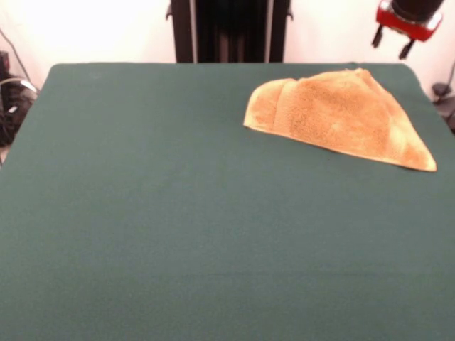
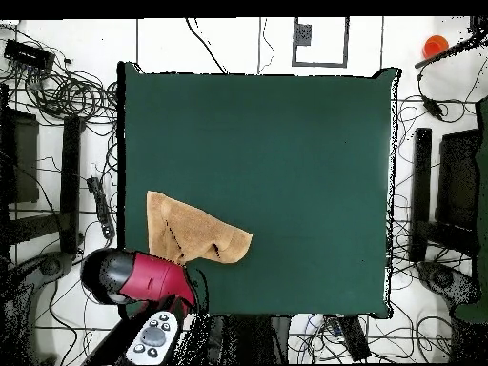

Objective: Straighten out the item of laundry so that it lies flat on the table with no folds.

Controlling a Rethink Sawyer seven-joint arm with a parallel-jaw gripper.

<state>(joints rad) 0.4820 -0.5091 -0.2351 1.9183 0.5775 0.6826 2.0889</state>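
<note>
Towel (image 1: pixel 341 117): golden tan-orange terry cloth, lying on the green counter (image 1: pixel 178 227). In the front view it sits at the far right part of the surface, close to the far edge and near the right edge. It is not flat. It is folded over itself into a rough triangle, with a rounded lobe at its left end and a long point running down to the right. A doubled layer edge shows along the left lobe.

Overhead view: the towel (image 2: pixel 191 229) lies toward the counter's (image 2: pixel 286 152) lower-left corner, its left side a little inside the counter's left edge. Dark crease lines cross it.

Tool (image 1: pixel 392 42): seen at the top right edge of the front view, red body with two dark tips hanging below, apart from each other with a gap between them; it appears spread. It holds nothing and is raised clear of the towel, above its far right end. In the overhead view the red and black arm (image 2: pixel 138 276) overlaps the towel's lower edge.
</note>
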